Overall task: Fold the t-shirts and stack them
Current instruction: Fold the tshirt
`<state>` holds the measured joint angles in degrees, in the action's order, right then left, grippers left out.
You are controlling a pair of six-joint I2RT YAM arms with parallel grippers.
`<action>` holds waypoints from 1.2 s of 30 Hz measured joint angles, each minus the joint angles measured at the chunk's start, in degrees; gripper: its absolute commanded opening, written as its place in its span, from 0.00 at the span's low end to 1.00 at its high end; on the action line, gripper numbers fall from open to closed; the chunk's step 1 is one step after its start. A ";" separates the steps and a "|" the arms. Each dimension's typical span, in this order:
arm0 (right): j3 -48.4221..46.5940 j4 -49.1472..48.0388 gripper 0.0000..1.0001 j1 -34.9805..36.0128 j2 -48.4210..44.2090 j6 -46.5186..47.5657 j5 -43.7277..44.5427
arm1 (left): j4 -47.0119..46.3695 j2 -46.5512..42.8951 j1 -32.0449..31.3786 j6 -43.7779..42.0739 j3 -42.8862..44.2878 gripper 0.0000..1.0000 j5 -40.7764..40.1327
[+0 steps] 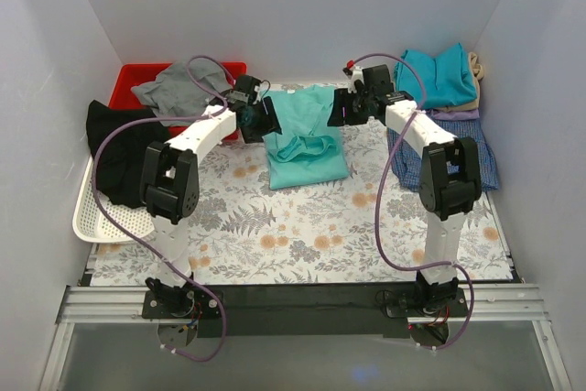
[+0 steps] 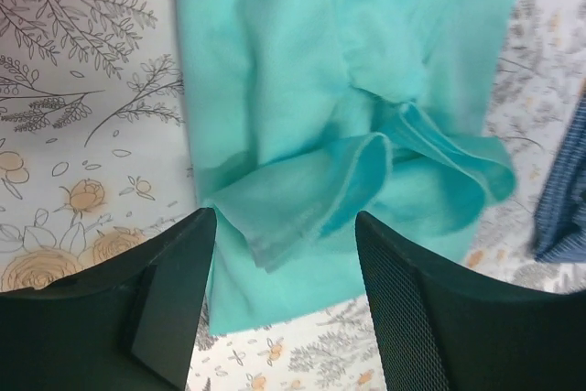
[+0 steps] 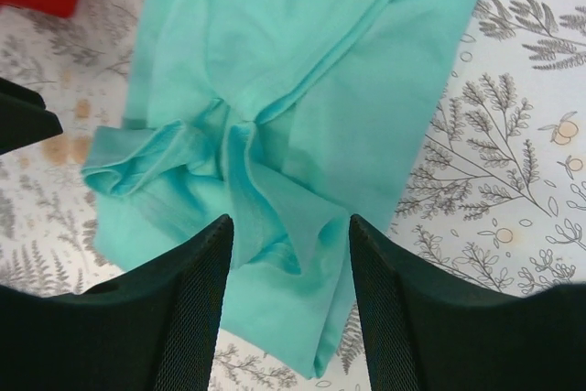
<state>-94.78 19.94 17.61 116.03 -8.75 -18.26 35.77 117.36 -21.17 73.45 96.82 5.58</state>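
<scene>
White walls box in a table [image 1: 302,244] spread with a floral print. From above, both arms reach forward with elbows raised and wrists turned inward, so the left gripper [image 1: 263,118] and right gripper [image 1: 343,107] face each other across the far half of the tee [image 1: 307,148]. That mint tee lies mid-table, a long soft strip with rumpled folds near its middle. Left of it, a red bin [image 1: 133,75] holds grey cloth [image 1: 174,89]. Nearer, black cloth [image 1: 119,148] drapes over a white mesh basket [image 1: 92,222]. At far right a teal shirt [image 1: 435,75] lies on a pile, with a check shirt [image 1: 485,157] just nearer.

Left wrist: its black fingers [image 2: 165,290], one with a mesh-textured pad, stand apart above the tee and grip nothing. A seamed hem curls up in a loose loop among the folds, a detail visible from above too. Check cloth shows at the right edge.

Right wrist: its fingers [image 3: 183,309] are likewise spread and empty over the tee. Creases fan out from a bunched knot, the bin's red corner shows top left, and a black tip [image 3: 23,116] juts in at the left edge
</scene>
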 measured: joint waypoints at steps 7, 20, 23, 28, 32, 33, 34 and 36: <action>7.02 -0.57 0.59 0.85 -7.67 -0.04 -6.21 | -3.56 -7.08 0.13 -0.17 -1.42 0.61 14.01; 17.31 0.96 0.59 5.64 -10.05 0.00 -9.38 | -6.71 -7.61 -4.63 0.55 -19.21 0.62 23.10; 15.67 0.98 0.59 5.51 -7.91 0.17 -9.22 | -7.93 -6.23 -4.44 0.52 -18.10 0.62 21.86; 8.85 1.11 0.59 5.29 -1.46 0.57 -8.35 | -8.44 -1.77 -4.35 0.48 -13.00 0.62 19.96; 4.44 1.42 0.59 5.05 1.99 0.87 -7.58 | -8.74 1.77 -4.26 0.26 -8.57 0.61 18.43; 3.10 1.49 0.59 4.92 2.91 1.01 -7.50 | -8.76 2.58 -4.17 0.15 -7.63 0.61 17.84; 1.70 1.49 0.59 4.72 3.87 1.07 -7.37 | -8.85 3.41 -4.09 -0.02 -6.75 0.61 17.16; -0.46 1.49 0.59 4.28 5.42 1.22 -7.21 | -8.81 4.63 -3.98 -0.35 -5.62 0.61 15.89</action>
<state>-95.24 21.43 21.89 121.45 -7.53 -25.47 26.96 121.99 -25.15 73.10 91.20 21.47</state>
